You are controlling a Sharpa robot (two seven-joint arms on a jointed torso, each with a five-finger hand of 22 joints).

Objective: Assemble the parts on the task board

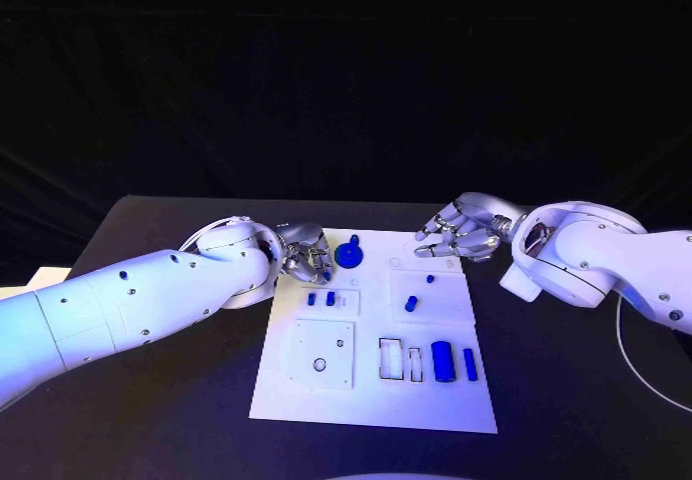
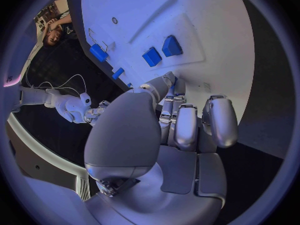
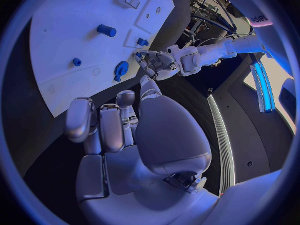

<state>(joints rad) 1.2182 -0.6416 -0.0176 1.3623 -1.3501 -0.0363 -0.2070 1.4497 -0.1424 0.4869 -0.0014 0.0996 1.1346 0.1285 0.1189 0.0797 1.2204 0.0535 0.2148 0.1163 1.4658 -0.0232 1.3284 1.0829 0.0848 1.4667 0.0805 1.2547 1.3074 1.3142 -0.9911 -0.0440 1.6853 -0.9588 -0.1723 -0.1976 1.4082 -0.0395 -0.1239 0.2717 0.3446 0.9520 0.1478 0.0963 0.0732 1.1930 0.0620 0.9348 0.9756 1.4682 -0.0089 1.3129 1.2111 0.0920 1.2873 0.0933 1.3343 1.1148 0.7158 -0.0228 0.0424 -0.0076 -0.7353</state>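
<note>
The white task board (image 1: 375, 400) lies in the middle of the black table. A blue knob (image 1: 348, 256) stands near its far left corner. My left hand (image 1: 300, 255) hovers just left of the knob with its fingers curled in; in the left wrist view (image 2: 169, 130) a sliver of blue shows past the fingertips, and I see nothing in the palm. My right hand (image 1: 462, 235) hangs over the far right corner, its fingers curled (image 3: 125, 130) and holding nothing. Two small blue blocks (image 1: 322, 298), a blue peg (image 1: 411, 303) and a large blue block (image 1: 443, 360) sit on the board.
A slim blue piece (image 1: 470, 362) stands beside the large block, next to two open rectangular slots (image 1: 392, 358). A square plate with holes (image 1: 325, 352) fills the near left of the board. A white cable (image 1: 627, 340) hangs from my right arm.
</note>
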